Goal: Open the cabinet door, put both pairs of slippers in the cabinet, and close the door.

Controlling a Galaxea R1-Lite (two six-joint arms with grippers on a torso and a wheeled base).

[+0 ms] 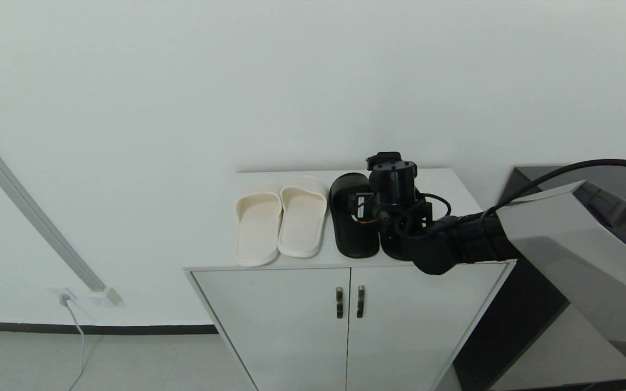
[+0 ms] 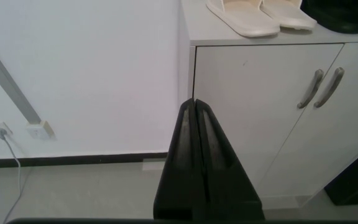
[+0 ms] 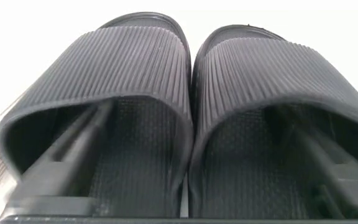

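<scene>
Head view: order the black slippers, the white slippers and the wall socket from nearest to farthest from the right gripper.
1. black slippers, on the right of the cabinet top; the right gripper is inside them.
2. white slippers, beside the black pair, to its left on the same top.
3. wall socket, far left, low on the wall near the floor.

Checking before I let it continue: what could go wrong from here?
1. The white cabinet's double doors are shut, yet the right tool is spread inside the black ribbed slide slippers; lifting now may leave them nowhere to go.
2. One finger sits in each slipper, so an uneven squeeze could drop one.
3. The cream smooth slide slippers lie close beside them at the front edge; a sideways drag might knock them off.
</scene>
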